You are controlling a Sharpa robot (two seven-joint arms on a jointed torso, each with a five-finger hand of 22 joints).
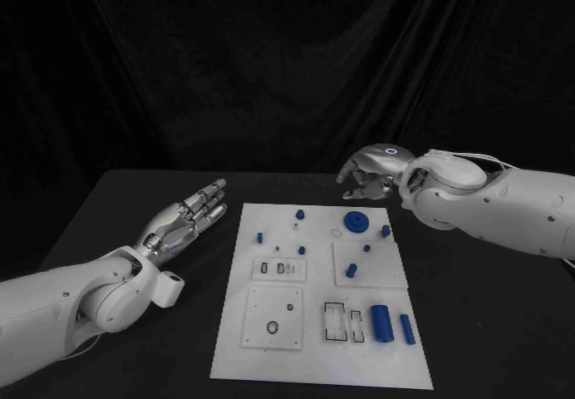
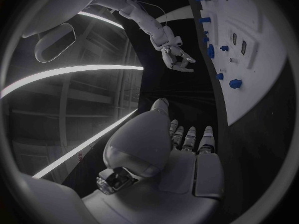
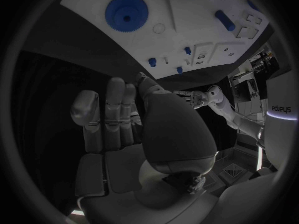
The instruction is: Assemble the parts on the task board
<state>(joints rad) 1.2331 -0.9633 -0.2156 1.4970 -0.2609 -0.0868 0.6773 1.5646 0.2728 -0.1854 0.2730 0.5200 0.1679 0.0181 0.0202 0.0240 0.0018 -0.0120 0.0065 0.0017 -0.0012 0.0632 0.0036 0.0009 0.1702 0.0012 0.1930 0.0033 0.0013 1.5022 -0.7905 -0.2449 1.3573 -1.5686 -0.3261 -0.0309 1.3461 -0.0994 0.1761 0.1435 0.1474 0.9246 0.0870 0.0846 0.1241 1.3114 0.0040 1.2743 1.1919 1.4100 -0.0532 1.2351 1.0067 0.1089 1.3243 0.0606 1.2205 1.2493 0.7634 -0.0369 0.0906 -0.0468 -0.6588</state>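
Lying in the middle of the black table (image 1: 144,187), the white board (image 1: 317,366) carries the blue parts: a gear (image 1: 356,221) near its far right corner, 2 cylinders (image 1: 381,323) side by side near its near right corner, the thinner one (image 1: 407,329) nearer the edge, and several small pegs (image 1: 259,238) scattered over its far half. 3 raised white plates sit on the board, and the left near one (image 1: 273,317) has a small oval slot. Beside the cylinders are 2 rectangular slots (image 1: 344,322)

Both hands are off the board and hold nothing. Left hand (image 1: 186,218) hovers over the table just left of the board's far left part, palm facing the board, fingers straight, close together and pointing away from the robot; the left wrist view shows those fingers (image 2: 189,137) held straight. Right hand (image 1: 369,176) hangs beyond the board's far right corner, near the gear but apart from it, fingers loosely curled downward with nothing between them. In the right wrist view its fingers (image 3: 115,112) reach toward the board edge, with the gear (image 3: 127,14) ahead
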